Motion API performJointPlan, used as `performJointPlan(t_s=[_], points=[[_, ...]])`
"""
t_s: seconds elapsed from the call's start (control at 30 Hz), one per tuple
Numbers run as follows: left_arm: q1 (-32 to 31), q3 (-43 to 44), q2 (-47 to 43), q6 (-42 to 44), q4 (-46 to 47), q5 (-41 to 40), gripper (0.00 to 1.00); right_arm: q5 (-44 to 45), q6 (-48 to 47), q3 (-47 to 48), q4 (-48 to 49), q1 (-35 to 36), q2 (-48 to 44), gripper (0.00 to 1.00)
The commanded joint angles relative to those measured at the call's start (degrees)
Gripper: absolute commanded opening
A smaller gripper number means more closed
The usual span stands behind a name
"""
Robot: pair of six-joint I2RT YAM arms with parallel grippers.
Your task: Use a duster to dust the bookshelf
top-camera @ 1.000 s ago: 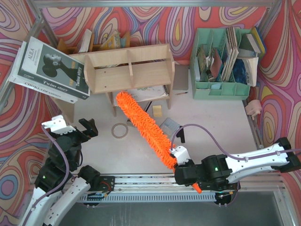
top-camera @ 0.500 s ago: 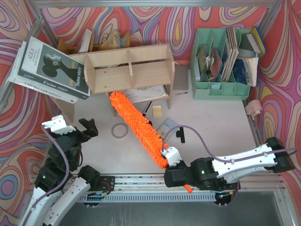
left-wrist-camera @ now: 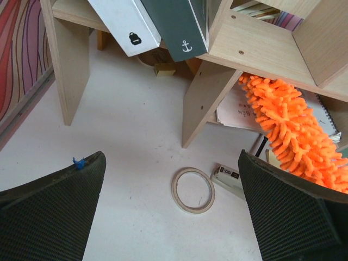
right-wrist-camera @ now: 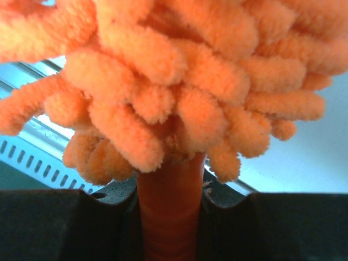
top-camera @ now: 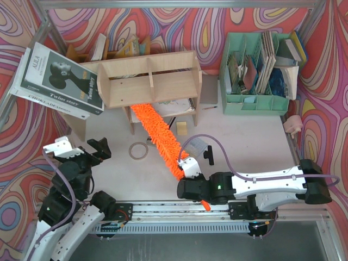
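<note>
Your duster [top-camera: 160,138] lies on a slant across the worktop [top-camera: 244,141]. Its fluffy tip is pushed in under the lower board of the plywood bookshelf [top-camera: 149,81], beside the left inner leg and over the spiral notebook [top-camera: 175,106] that lies there. The left wrist view shows the orange pile [left-wrist-camera: 293,125] brushing the underside of that board.

The right gripper [top-camera: 188,181] has the thin orange handle, with its jaws closed tight on it just below the fluff. The right wrist view shows the handle pinched between both pads. The left gripper [top-camera: 101,147] hangs over the worktop near the tape ring [top-camera: 138,150], with its jaws spread as wide as they go and nothing in them.

As for progress, I judge you are in the middle of a stroke and only the bottom bay is being worked. Nothing shows whether the upper compartments, the dividers or the top board have been swept, so count them as left to do. The leaning books [top-camera: 60,76] crowd the left end and may snag a pass there.
</note>
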Motion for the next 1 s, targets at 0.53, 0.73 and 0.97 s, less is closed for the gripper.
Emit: performJointPlan(t_s=[0.53, 0.73, 0.97], points=[[0.27, 0.24, -2.27, -1.14, -0.32, -0.21, 0.98, 16.2, 23.91, 2.4, -6.9, -5.74, -5.03, 0.0], [0.27, 0.29, -2.07, -1.22, -0.36, 0.09, 0.98, 11.71, 13.93, 4.62, 4.92, -5.75, 1.74, 0.0], [0.29, 0.41, -1.76, -1.22, -0.64, -0.08, 0.98, 2.63, -2.91, 8.7, 21.37, -5.69, 7.98, 0.0]])
